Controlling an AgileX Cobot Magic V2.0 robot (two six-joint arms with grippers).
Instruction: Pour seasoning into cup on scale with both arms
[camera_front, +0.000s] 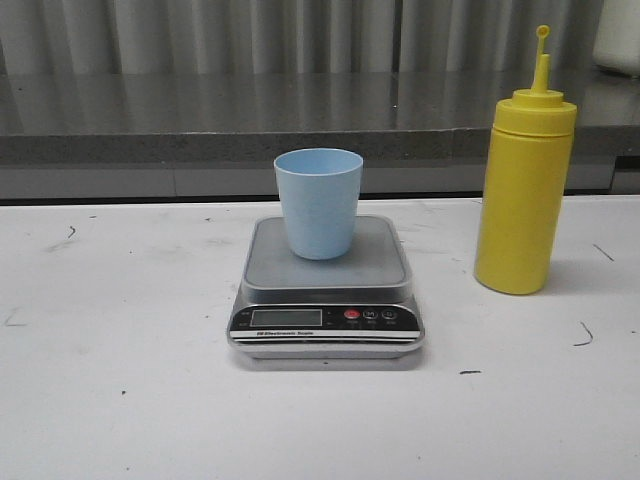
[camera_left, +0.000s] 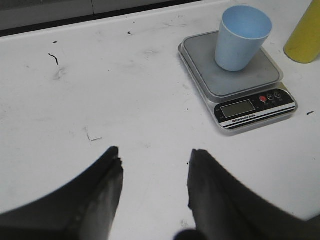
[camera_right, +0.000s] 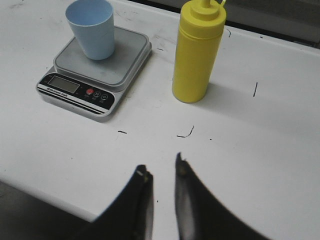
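I see both the left gripper (camera_left: 152, 170) and right gripper (camera_right: 162, 172) parted and empty, the scale (camera_front: 326, 300) display unreadable.

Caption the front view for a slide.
Blue cup upright on the scale; yellow seasoning bottle standing on the table to its right.
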